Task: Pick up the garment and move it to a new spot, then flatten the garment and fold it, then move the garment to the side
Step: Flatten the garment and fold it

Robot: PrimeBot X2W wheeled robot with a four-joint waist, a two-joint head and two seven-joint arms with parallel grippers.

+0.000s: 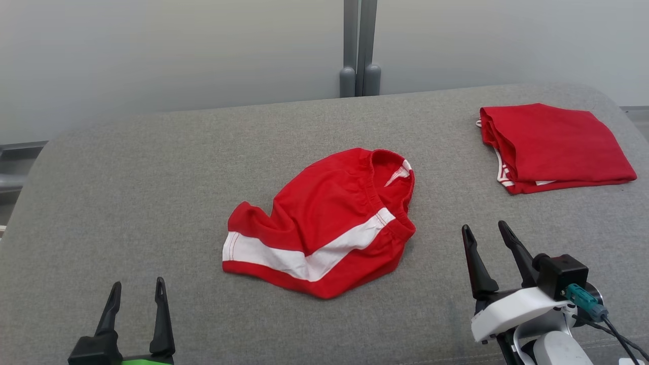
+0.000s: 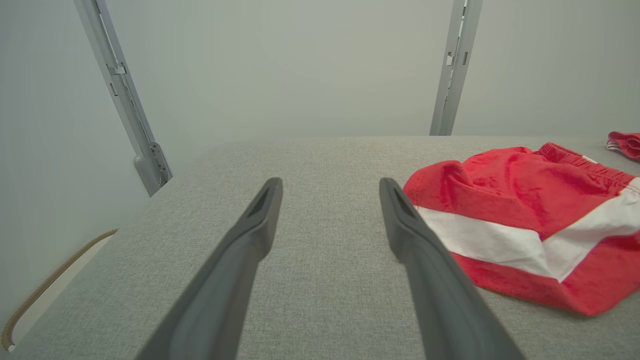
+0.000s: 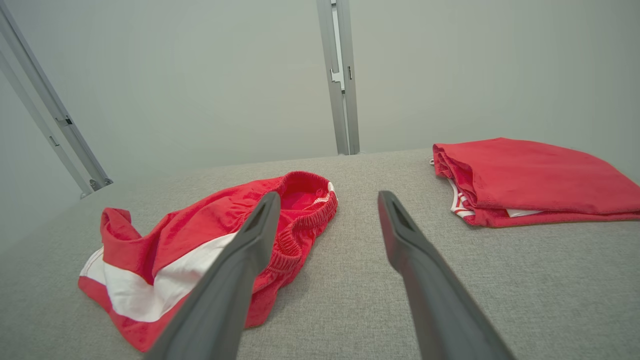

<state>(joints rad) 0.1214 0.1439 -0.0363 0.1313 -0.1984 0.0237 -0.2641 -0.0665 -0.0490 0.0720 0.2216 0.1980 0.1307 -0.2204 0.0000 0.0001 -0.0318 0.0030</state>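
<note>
Garment between left hand and right hand, both spread wide, empty

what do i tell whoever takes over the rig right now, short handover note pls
Left gripper: open, empty, low on the near left, clear of the cloth.
Right gripper: open, empty, just to the right of the crumpled red garment, not touching it.
Things: the crumpled red garment, with a white stripe, lies bunched mid-way across the grey padded surface. A folded red garment lies at the far right.
Done: nothing on the crumpled one as far as its state shows.
Left: pick it up, move it to a new spot, flatten, fold, set it aside.
</note>
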